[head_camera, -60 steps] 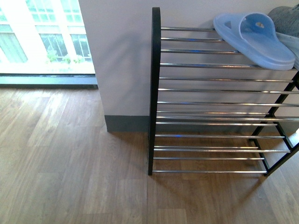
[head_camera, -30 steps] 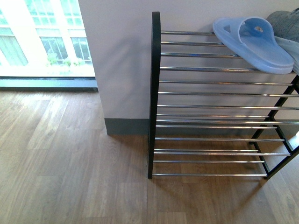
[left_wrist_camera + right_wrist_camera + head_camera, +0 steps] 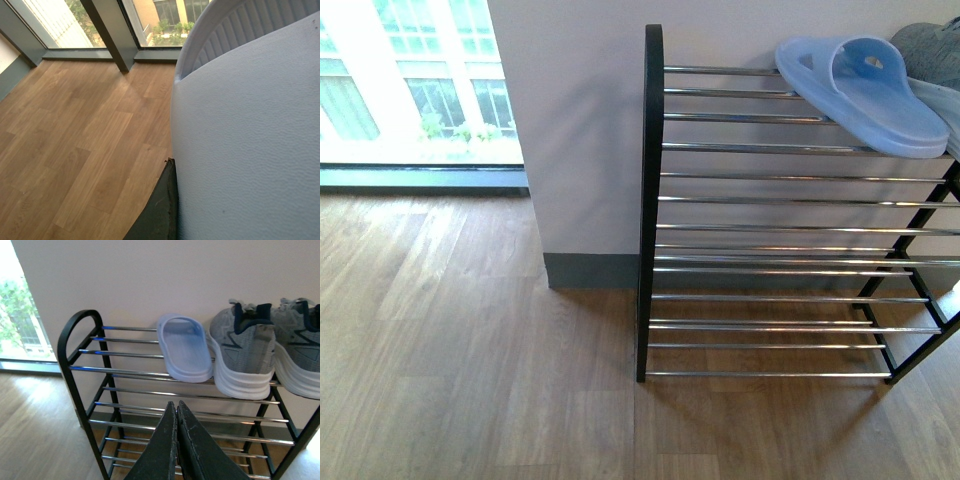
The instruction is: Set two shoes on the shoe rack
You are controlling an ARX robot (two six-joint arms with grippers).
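Observation:
One pale blue slide (image 3: 865, 90) lies on the top tier of the shoe rack (image 3: 650, 200), next to a grey sneaker (image 3: 932, 45) at the frame's right edge. In the right wrist view the same slide (image 3: 183, 347) sits left of two grey sneakers (image 3: 245, 347) with white soles. My right gripper (image 3: 176, 407) is shut and empty, in front of the rack below the top tier. My left gripper is shut on the second pale blue slide (image 3: 250, 140), which fills the left wrist view; one dark finger (image 3: 162, 210) shows against its sole. Neither arm shows in the front view.
The rack stands against a white wall (image 3: 570, 120) with a grey skirting board. Lower tiers of silver rods (image 3: 770, 320) hold nothing. A floor-level window (image 3: 420, 90) is to the left. Wood floor (image 3: 470, 350) spreads in front.
The front view shifted slightly between one second and half a second ago, so the rack sits a little lower in frame. Since then nothing has visibly moved.

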